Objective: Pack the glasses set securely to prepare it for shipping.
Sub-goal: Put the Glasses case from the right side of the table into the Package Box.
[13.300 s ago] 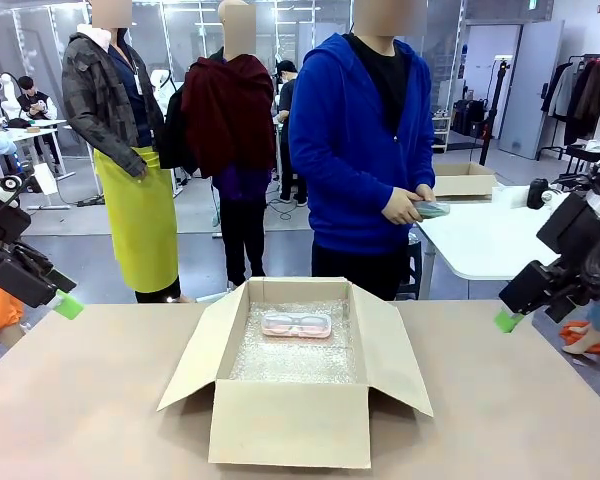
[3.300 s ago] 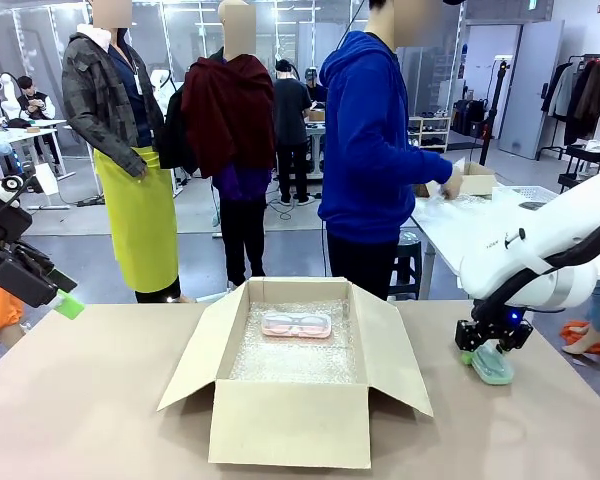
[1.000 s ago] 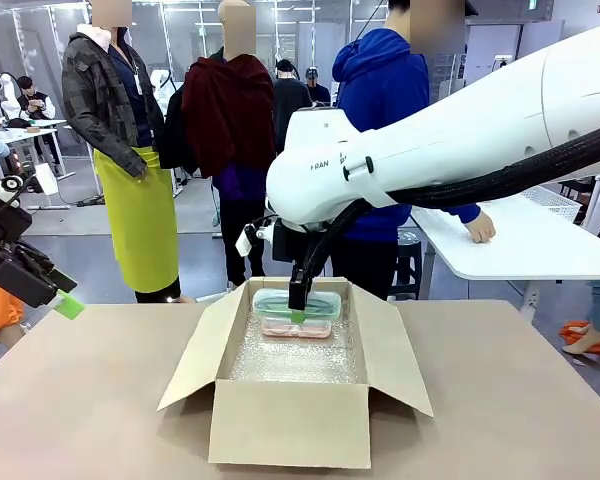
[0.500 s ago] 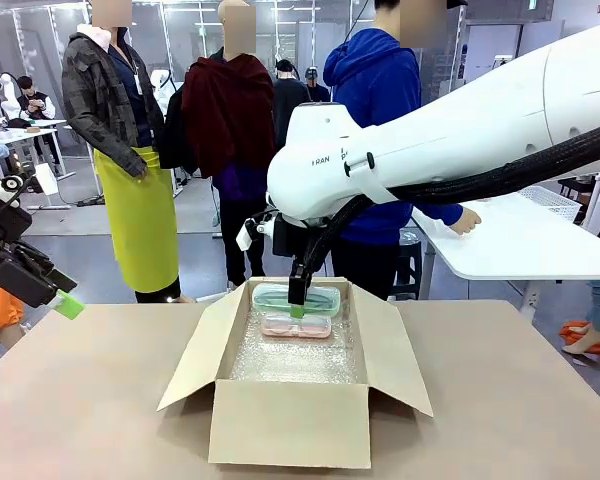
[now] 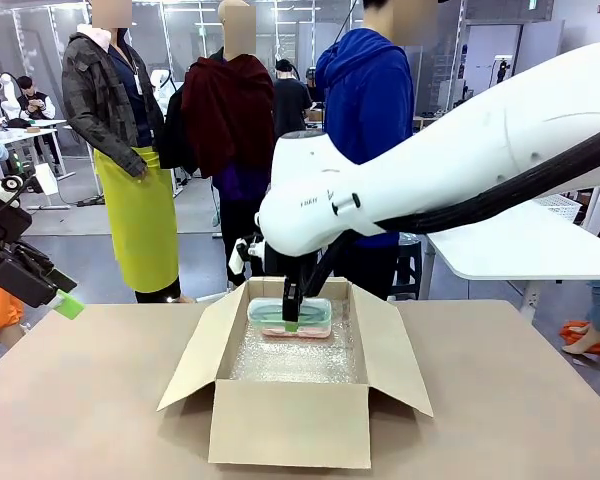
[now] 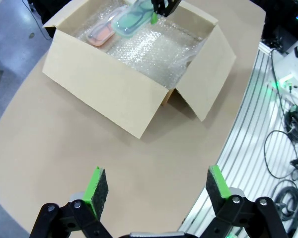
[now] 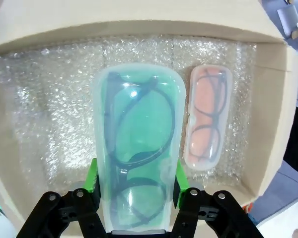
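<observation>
Box (image 5: pixel 290 425) with pink case (image 7: pixel 207 124) on bubble wrap (image 5: pixel 295 362)

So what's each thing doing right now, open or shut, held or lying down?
green case: closed, glasses inside, gripped by the right end effector.
pink case: closed, lying on the bubble wrap in the box.
box: flaps open.
right end effector: shut on the green case.
left end effector: open, empty.

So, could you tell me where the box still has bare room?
The bubble wrap between the pink case and the box's near wall is bare. It is crowded by the far wall, where the right gripper holds the green case.
</observation>
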You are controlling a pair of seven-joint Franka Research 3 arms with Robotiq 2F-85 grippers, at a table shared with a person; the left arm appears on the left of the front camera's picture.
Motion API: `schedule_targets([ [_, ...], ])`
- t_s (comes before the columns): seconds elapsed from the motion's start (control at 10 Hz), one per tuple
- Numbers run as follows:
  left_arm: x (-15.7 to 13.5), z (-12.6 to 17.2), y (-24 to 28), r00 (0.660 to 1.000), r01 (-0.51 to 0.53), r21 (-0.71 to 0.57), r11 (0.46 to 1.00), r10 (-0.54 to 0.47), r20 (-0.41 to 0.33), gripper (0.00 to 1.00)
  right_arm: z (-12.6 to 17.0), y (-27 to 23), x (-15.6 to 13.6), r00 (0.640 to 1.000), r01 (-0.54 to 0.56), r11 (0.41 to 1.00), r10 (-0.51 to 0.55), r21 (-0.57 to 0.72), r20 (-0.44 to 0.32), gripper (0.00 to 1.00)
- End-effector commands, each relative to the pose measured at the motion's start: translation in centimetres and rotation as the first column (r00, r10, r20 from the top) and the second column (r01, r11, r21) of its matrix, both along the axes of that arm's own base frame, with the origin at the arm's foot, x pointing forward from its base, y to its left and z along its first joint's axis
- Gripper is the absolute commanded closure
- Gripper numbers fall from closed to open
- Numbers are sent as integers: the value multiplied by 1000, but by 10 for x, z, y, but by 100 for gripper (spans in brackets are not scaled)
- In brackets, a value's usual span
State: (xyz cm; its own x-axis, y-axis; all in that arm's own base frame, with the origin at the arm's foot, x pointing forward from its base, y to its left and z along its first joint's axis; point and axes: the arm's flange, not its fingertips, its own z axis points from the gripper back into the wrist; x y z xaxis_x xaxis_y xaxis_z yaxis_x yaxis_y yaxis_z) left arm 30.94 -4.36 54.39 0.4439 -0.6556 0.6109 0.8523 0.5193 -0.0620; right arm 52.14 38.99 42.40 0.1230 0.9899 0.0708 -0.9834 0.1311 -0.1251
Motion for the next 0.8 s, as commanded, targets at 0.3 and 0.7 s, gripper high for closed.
schedule_targets([
  [0.3, 0, 0, 1, 1000, 23, -24, 999, -23, 6, 0, -51, 2, 18, 996, -22, 999, 26, 39, -88, 36],
  [0.7, 0, 0, 1, 1000, 23, -24, 999, -23, 6, 0, -78, -4, 26, 992, -20, 998, 27, 65, -120, 36],
])
